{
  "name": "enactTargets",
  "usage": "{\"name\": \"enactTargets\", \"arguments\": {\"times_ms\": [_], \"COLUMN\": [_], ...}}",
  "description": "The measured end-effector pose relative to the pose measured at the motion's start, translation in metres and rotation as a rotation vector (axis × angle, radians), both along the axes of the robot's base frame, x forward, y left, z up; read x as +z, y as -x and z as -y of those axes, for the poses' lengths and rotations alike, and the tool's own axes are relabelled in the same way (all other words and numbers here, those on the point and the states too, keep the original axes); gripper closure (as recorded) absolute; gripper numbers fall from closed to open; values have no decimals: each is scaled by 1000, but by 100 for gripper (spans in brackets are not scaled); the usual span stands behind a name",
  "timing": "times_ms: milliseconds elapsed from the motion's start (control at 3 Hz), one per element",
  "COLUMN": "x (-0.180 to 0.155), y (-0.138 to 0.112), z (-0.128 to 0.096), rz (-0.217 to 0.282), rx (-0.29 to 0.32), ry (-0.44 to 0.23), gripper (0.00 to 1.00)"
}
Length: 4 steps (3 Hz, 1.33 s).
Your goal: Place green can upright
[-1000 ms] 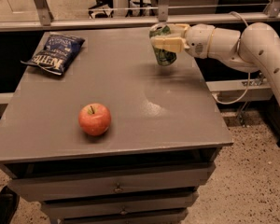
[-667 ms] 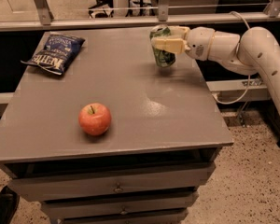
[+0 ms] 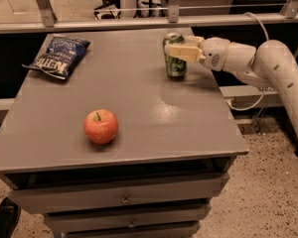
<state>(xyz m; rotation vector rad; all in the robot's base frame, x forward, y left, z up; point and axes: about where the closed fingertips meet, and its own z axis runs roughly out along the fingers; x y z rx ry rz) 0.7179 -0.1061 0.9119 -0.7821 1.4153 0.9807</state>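
Note:
The green can (image 3: 176,66) stands upright near the far right edge of the grey table (image 3: 139,113), its base at or just above the tabletop. My gripper (image 3: 182,46) reaches in from the right on the white arm (image 3: 268,68). It is opening around the can's upper half, with one pale finger (image 3: 181,53) across the can's front and the other behind it.
A red apple (image 3: 101,126) sits at the front middle-left of the table. A dark blue chip bag (image 3: 59,56) lies at the far left corner. A metal rail (image 3: 139,23) runs behind the table. Drawers (image 3: 124,200) are below the tabletop.
The gripper and the can have come down slightly toward the tabletop. The apple and the chip bag have not moved.

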Motion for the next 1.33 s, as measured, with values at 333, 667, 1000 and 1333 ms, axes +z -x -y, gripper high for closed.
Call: {"name": "enactTargets", "arguments": {"times_ms": [333,667,1000,1333], "x": [-8,-13,-14,-9], "y": [5,14,26,49], "z": [6,15,25,45], "rz": [-17,-19,-8,36], "rx": [7,12,21,52], "ry": [-7,5,44,179], "gripper": [43,20,0,0]}}
